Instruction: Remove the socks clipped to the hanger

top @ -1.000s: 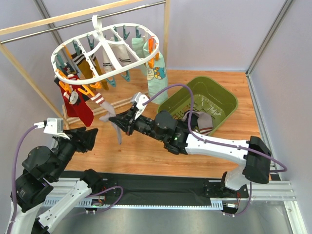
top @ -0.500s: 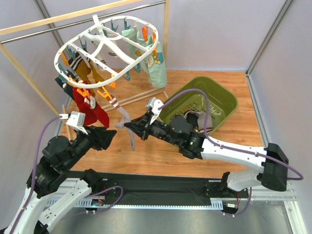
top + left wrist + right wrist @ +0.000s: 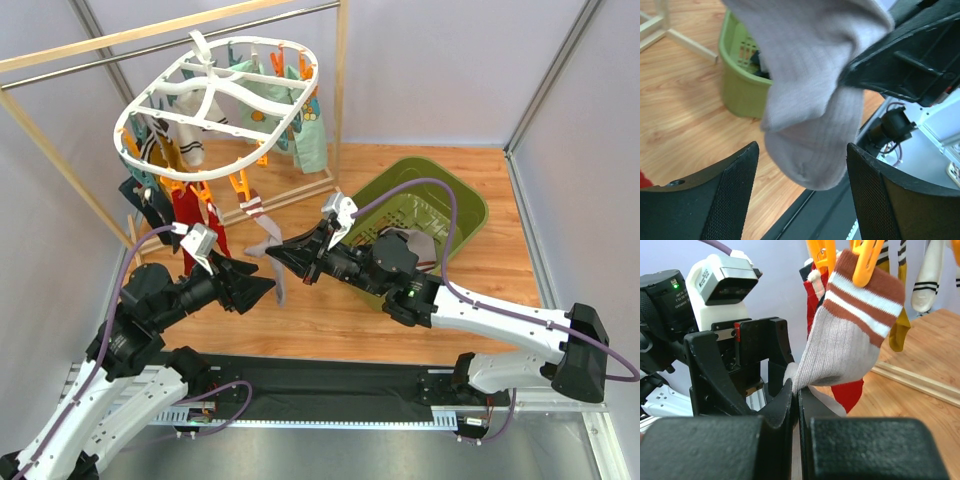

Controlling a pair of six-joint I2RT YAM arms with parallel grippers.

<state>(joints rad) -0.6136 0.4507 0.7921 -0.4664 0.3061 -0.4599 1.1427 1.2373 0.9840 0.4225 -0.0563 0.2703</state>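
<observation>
One grey sock (image 3: 845, 345) in right gripper (image 3: 796, 390) (one orange clip (image 3: 862, 260) above)

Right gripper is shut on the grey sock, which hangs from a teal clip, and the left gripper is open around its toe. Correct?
Not quite: the clip is orange, not teal, as the right wrist view shows. The right gripper is shut on the grey sock, and the left gripper is open around its toe.
</observation>
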